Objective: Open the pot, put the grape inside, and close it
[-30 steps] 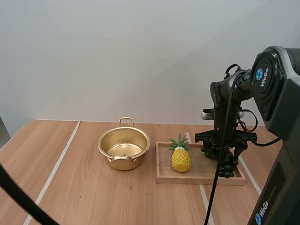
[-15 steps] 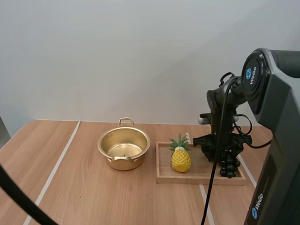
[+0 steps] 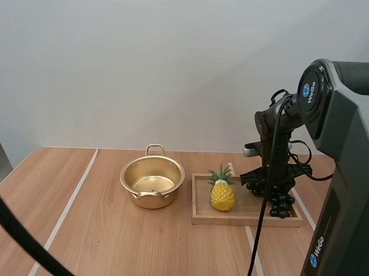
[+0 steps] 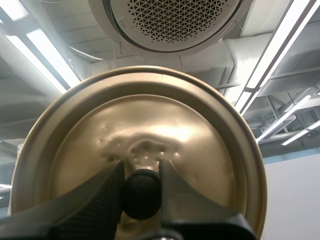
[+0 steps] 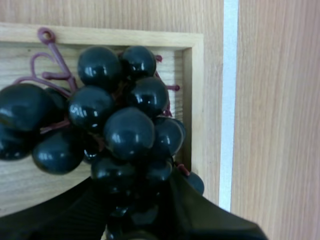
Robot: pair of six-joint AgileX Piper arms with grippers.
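The gold pot [image 3: 152, 182] stands open on the wooden bench [image 3: 102, 232], its lid off and its inside bare, with one loop handle toward the far edge. Just to its right lies the wooden tray [image 3: 247, 221], near the pot, though I cannot tell whether the two touch. A toy pineapple [image 3: 222, 194] stands upright at the tray's left end.

The right arm [image 3: 274, 132] reaches straight down over the tray's right end. The right jaws are closing around the bunch of dark grapes [image 3: 281, 202] at that end of the tray (whether the lowest berries rest on the tray floor cannot be made out). In the right wrist view the grapes [image 5: 122, 127] sit clustered between the black fingers [image 5: 200, 217], with reddish stem loops showing at the far side of the bunch. Under them is the tray's corner rim [image 5: 192, 95], and beside it the bench [image 5: 272, 125] with a white stripe [image 5: 229, 100] running along it.

In the left wrist view the left jaws are clamped on the black knob [image 4: 141, 194] of the pot's lid [image 4: 150, 120]. One ribbed finger [image 4: 97, 205] presses on each side of the knob, and the round gold lid stands broad behind it.
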